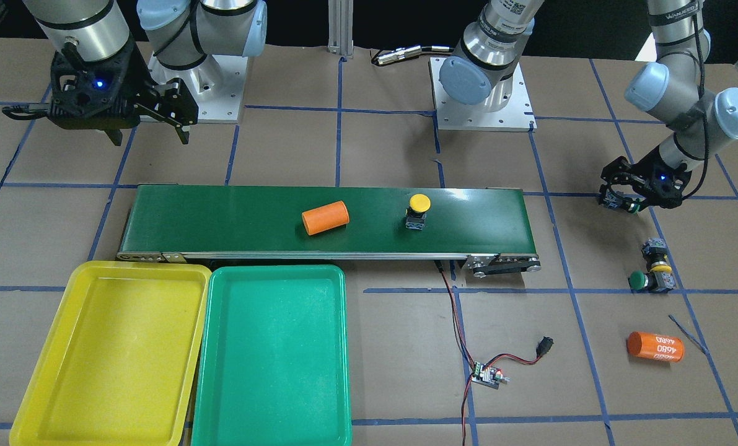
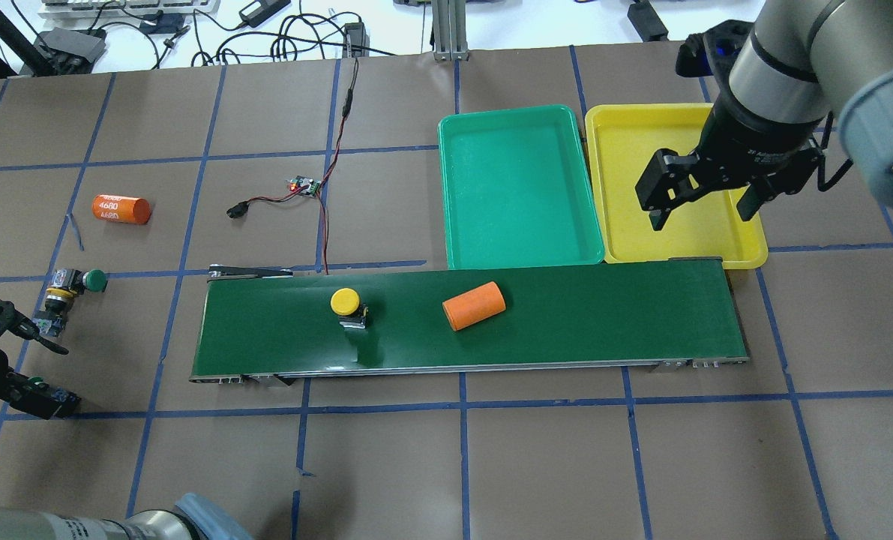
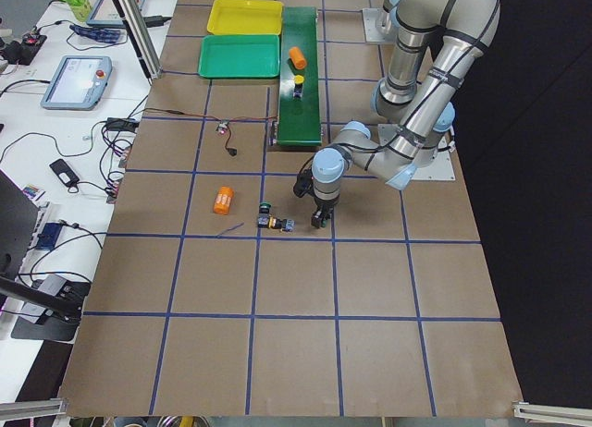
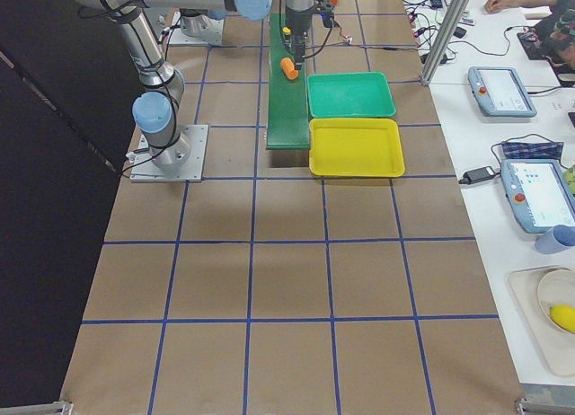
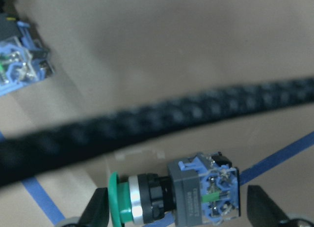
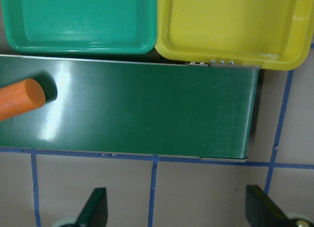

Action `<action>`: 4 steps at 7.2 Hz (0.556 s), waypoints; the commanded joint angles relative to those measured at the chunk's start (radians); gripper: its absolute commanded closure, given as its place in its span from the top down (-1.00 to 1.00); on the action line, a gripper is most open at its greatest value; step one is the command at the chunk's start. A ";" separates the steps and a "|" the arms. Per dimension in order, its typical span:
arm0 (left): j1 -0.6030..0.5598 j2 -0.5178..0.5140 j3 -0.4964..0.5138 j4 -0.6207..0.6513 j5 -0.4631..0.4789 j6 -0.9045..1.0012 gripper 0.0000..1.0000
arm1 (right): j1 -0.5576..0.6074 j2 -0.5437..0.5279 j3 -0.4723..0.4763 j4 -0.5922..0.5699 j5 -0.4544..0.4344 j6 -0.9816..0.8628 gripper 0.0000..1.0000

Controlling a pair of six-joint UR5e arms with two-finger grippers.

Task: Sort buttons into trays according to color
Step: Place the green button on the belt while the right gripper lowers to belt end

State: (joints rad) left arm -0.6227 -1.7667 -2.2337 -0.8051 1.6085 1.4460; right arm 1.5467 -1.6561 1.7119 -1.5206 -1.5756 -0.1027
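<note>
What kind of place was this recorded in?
Probably a robotics lab workcell: a table gridded with blue tape, a small conveyor belt, and control tablets on a side bench.

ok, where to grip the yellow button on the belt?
Likely the blocky body under the cap, from above: the yellow button stands upright on the belt, cap up, and flat sides suit the jaws better than the round cap.

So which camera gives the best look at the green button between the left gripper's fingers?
The left wrist view: the green button shows large and sharp between the open left gripper's fingers. Front-facing and overhead views show just a green speck; exterior left, nothing clear; the rest miss it.
</note>
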 commanded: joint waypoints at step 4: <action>-0.029 0.062 0.014 -0.055 -0.004 -0.187 -0.61 | 0.158 0.002 0.097 0.016 0.009 0.012 1.00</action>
State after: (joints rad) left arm -0.6355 -1.7410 -2.2232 -0.8146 1.6138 1.3568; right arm 1.6852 -1.6493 1.7962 -1.5063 -1.5651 -0.0708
